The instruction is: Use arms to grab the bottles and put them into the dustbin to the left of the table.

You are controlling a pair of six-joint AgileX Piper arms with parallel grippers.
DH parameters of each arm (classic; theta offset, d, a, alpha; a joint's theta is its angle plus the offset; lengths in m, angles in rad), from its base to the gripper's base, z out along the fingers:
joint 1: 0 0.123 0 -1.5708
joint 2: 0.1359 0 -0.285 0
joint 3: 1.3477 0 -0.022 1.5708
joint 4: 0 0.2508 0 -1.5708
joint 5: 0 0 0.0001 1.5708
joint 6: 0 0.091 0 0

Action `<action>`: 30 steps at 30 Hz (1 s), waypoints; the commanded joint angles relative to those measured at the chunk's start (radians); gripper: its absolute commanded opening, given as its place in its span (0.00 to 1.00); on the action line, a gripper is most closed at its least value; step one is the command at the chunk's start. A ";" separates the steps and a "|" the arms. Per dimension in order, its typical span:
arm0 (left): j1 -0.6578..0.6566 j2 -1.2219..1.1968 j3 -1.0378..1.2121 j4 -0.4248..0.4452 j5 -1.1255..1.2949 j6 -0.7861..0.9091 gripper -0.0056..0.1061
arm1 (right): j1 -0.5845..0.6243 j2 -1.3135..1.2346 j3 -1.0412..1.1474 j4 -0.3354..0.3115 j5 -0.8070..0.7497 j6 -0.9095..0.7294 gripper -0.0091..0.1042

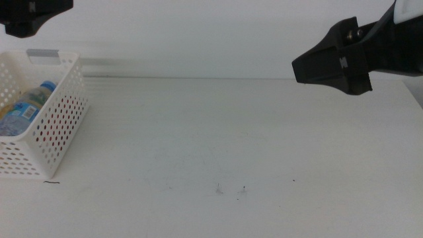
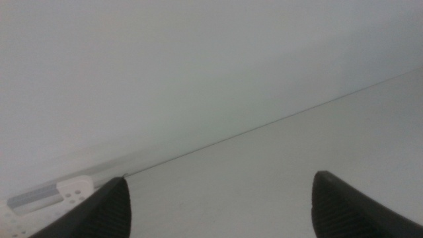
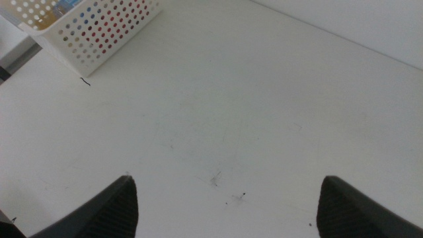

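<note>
Final stage: a water bottle (image 1: 28, 106) lies inside the dustbin (image 1: 63, 112). Left gripper (image 2: 218, 205) hangs above the dustbin, right gripper (image 3: 228, 205) well apart, both splayed and empty. Likely next: retreat.

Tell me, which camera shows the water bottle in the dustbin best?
The middle view: the water bottle lies in the dustbin, blue cap visible. The right wrist view gives only colours through the dustbin's holes; the left wrist view shows just a dustbin corner.

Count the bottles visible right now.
1: a clear water bottle with a blue cap lies inside the dustbin at table's left; others may be hidden behind its walls.
</note>
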 commanded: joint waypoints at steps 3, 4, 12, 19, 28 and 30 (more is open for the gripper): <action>-0.005 -0.030 0.045 0.020 -0.044 -0.002 0.89 | -0.022 -0.020 0.060 -0.008 -0.095 -0.007 0.89; -0.005 -0.064 0.089 0.020 -0.102 -0.002 0.89 | -0.050 -0.043 0.101 -0.013 -0.172 -0.007 0.89; -0.005 -0.403 0.608 0.093 -0.372 -0.002 0.89 | -0.406 -0.309 0.548 -0.100 -0.633 -0.007 0.89; 0.003 -0.704 0.941 0.083 -0.368 -0.002 0.89 | -0.597 -0.623 0.973 -0.095 -0.680 -0.007 0.89; 0.139 -0.957 1.169 0.083 -0.372 -0.002 0.89 | -0.608 -0.975 1.270 -0.095 -0.682 -0.007 0.89; 0.166 -0.957 1.193 0.066 -0.382 -0.002 0.89 | -0.608 -1.030 1.307 -0.095 -0.682 -0.007 0.89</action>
